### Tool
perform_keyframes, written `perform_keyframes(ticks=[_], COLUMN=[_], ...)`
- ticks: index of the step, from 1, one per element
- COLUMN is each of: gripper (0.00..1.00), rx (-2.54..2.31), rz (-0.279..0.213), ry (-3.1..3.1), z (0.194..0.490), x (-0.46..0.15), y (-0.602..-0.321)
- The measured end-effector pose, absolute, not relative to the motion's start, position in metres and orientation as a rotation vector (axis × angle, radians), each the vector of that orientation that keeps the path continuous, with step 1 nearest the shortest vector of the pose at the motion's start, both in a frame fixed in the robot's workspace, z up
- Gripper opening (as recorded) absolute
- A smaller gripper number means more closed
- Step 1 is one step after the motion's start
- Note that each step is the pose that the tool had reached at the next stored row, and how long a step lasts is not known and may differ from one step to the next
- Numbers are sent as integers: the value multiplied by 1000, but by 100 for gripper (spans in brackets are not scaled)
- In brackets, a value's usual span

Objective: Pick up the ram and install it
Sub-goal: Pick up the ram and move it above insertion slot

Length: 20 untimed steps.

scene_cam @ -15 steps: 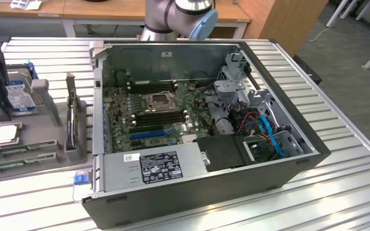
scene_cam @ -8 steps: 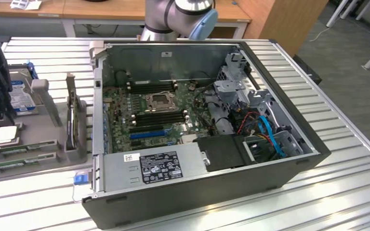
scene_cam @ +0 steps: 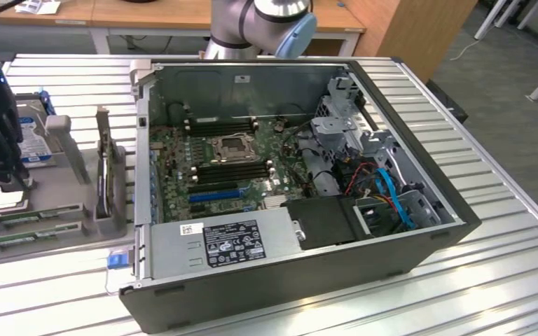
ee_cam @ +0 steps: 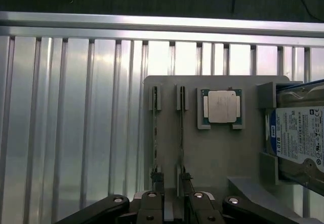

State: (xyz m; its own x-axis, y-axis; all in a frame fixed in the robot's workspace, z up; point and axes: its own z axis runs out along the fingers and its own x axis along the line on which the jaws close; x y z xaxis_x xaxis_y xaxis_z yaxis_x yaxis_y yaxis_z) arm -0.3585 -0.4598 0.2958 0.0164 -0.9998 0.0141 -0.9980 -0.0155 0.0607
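Grey tray (ee_cam: 223,153), wrist view: ram (ee_cam: 181,127) just beside processor (ee_cam: 222,106), gripper (ee_cam: 171,179) slightly spread, empty; exterior view: open computer case (scene_cam: 297,287); hard drive (ee_cam: 298,138) label unreadable.

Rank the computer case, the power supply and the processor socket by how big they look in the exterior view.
1. computer case
2. power supply
3. processor socket
The power supply sits nearer the camera than the socket, yet the differences are plain.

Silver-grey arm (scene_cam: 236,21) with pale blue joint cap (scene_cam: 297,35); black, screw-studded jaws.
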Motion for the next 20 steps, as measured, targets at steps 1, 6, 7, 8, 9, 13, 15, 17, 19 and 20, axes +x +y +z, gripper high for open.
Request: perform_keyframes(ticks=[1, 6, 7, 8, 9, 13, 15, 17, 19, 20], gripper=[26, 26, 26, 26, 26, 26, 26, 26, 26, 26], rx=[2201, 2200, 2200, 2200, 2200, 2200, 2200, 2199, 2199, 2199], rz=[-50, -49, -49, -48, -48, -48, -48, -47, -47, -47], ry=[-2166, -2165, -2165, -2165, -2165, -2165, -2165, -2165, -2165, -2164], z=[294, 285, 283, 281, 279, 272, 269, 265, 261, 260], x=[-359, -359, -359, -359, -359, -359, -359, -359, -359, -359], y=[-460, -460, -461, -461, -461, -461, -462, -462, -462, -462])
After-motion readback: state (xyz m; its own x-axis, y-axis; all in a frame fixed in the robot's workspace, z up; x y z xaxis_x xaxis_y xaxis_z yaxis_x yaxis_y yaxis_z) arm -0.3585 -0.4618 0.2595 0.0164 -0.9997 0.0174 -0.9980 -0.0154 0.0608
